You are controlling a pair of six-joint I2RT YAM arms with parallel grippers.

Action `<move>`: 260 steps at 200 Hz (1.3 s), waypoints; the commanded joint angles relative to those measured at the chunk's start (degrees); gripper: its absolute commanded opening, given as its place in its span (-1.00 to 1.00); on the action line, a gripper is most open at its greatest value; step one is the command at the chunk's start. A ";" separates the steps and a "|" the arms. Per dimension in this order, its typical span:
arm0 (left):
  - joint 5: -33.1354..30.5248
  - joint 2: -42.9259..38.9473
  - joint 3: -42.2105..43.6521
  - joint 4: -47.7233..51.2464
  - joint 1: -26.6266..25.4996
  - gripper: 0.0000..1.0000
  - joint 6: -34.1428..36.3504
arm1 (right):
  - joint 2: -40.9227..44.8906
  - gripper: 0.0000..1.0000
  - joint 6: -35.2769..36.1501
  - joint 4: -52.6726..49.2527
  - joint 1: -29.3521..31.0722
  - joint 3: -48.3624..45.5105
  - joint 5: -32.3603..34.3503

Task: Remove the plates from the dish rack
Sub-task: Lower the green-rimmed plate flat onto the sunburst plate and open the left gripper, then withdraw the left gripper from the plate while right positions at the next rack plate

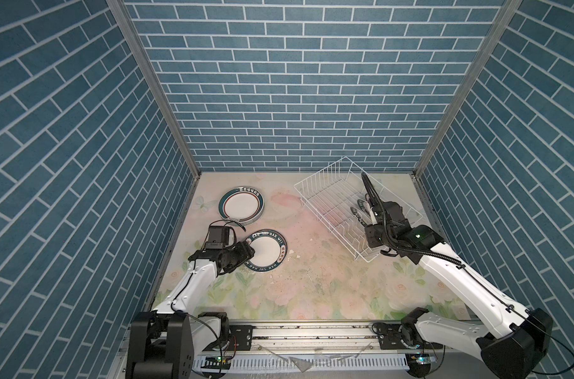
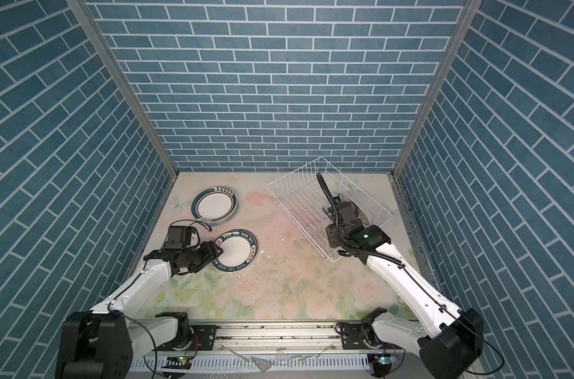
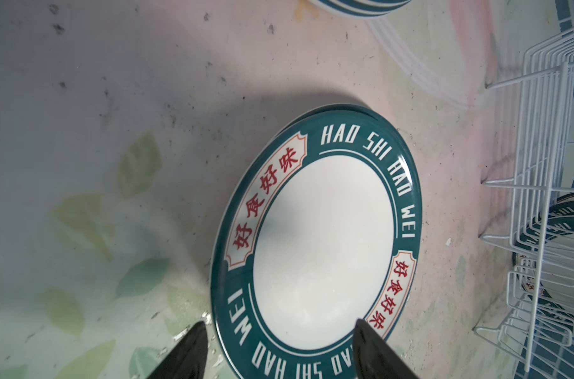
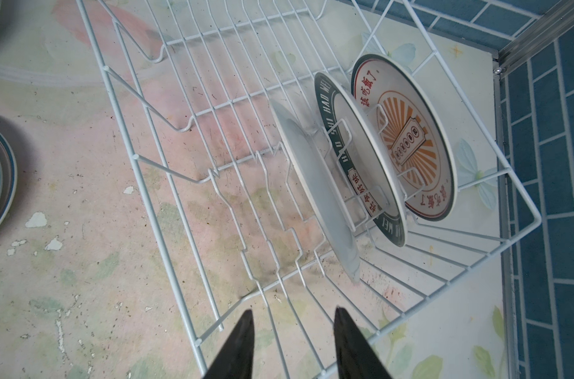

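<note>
My left gripper [image 3: 279,323] stands open over the green-rimmed plate [image 3: 321,249] (lettered HAO SHI HAO WEI) lying flat on the table [image 3: 82,131]; my right gripper [image 4: 294,310], also open, faces three upright plates [image 4: 367,154] in the dish rack [image 4: 136,158].

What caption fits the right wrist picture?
Open right claw hovers above the dish rack, three plates standing inside.

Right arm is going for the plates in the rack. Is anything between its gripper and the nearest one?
No loose object. In the right wrist view the open right gripper hovers over empty slots of the dish rack; only its wire tines stand before the nearest plate, whose plain back faces it.
</note>
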State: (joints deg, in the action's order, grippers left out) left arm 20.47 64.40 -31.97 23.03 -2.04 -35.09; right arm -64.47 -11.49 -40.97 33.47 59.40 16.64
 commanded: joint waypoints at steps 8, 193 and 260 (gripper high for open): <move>-0.61 1.55 -1.07 0.80 -0.24 0.43 0.99 | 0.29 -0.17 2.30 0.40 -0.32 -1.66 -0.64; -6.95 -7.53 -6.17 9.53 -3.81 0.62 4.77 | -1.23 -0.18 3.56 2.88 -0.87 -1.35 -1.27; -10.51 -16.01 -11.06 10.94 -3.76 0.99 7.09 | -9.83 -0.20 7.15 2.56 -0.81 5.86 3.29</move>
State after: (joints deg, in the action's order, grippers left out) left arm 12.47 49.43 -41.08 32.05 -5.65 -29.71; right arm -70.94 -7.86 -38.46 32.82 60.60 16.97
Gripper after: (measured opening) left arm 0.979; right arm 0.404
